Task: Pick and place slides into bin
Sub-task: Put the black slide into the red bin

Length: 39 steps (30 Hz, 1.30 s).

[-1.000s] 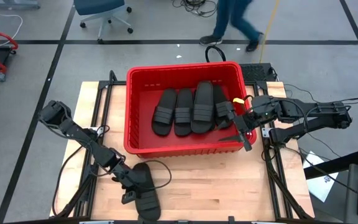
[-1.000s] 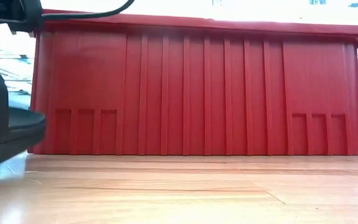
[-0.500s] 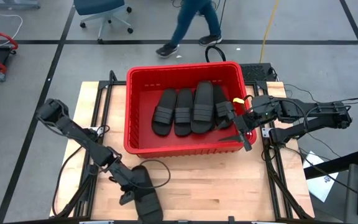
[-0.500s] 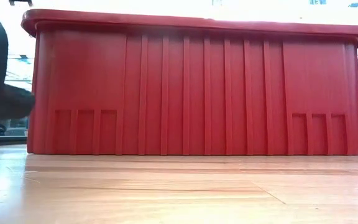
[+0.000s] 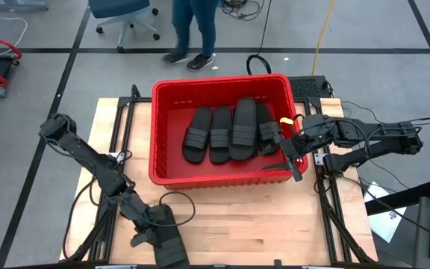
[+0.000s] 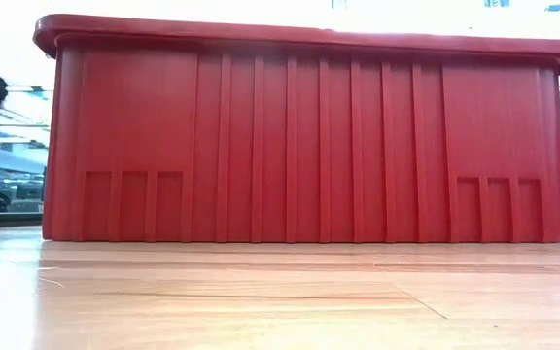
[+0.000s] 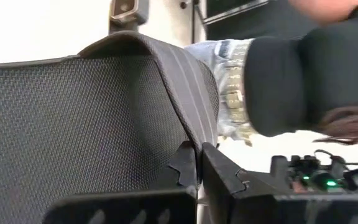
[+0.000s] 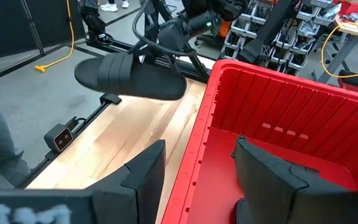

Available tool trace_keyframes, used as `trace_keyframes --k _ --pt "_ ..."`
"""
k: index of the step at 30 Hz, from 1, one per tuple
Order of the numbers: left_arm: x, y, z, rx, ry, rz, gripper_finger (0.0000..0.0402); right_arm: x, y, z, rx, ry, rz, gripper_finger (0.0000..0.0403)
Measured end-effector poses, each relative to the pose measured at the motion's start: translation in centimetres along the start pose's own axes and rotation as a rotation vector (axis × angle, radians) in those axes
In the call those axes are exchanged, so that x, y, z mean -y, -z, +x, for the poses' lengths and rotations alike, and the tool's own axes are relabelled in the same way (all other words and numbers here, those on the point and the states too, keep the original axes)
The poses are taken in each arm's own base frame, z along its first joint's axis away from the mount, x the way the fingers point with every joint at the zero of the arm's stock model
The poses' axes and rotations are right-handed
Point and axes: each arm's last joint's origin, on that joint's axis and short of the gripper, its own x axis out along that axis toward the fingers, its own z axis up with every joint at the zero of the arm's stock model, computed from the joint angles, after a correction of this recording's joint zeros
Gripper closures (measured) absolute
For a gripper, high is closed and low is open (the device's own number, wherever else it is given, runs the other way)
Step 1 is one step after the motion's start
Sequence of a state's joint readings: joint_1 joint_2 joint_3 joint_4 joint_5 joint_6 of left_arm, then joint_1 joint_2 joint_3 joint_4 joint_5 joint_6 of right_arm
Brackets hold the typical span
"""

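The left gripper (image 5: 153, 233) is working at the near edge of the desk (image 5: 245, 217), its fingers (image 7: 219, 171) pinched nearly together on the edge of a slide (image 5: 166, 243), which is hanging clear of the wood in the right wrist view. So the step in hand looks like the carry: one sandal picked, not yet delivered. The bin (image 5: 163, 93) is sitting toward the far side of the desk, with three slides (image 5: 222, 133) lying side by side on its floor and a fourth (image 5: 269, 138) tucked against them near the right wall. The right gripper (image 5: 293, 149) is waiting over the bin's right rim, its fingers (image 8: 145, 171) partly open with nothing between them.

Next, I would say, the left arm needs to lift the sandal above the tall front wall, swing it over the open left part of the bin and let go there. The grip is on a thin edge, so the sandal could twist or slip.

A person (image 5: 194, 30) is standing on the floor beyond the desk.
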<state>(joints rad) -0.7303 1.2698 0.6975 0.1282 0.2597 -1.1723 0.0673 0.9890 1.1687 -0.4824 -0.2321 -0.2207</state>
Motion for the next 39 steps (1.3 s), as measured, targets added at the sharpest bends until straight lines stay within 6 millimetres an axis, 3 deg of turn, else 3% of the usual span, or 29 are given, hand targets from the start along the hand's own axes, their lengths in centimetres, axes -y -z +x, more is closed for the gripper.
trace_keyframes --k 5,12,24,30,39 --pt "1.6 0.4 -0.9 0.004 0.062 -0.015 0.0401 0.0 0.0 0.0 0.000 0.000 0.000 0.0222" --pt "5.9 -0.6 -3.2 0.091 0.147 0.094 0.0401 0.0 0.0 0.0 0.000 0.000 0.000 0.0222" --pt "12.8 -3.1 -9.3 0.198 -0.102 0.283 0.0401 0.0 0.0 0.0 0.000 0.000 0.000 0.0222" --pt "13.9 -4.6 -12.5 0.250 -0.252 0.329 0.0401 0.0 0.0 0.0 0.000 0.000 0.000 0.0222" --pt "12.8 -7.9 -16.1 0.337 -0.451 0.481 0.0401 0.0 0.0 0.0 0.000 0.000 0.000 0.0222"
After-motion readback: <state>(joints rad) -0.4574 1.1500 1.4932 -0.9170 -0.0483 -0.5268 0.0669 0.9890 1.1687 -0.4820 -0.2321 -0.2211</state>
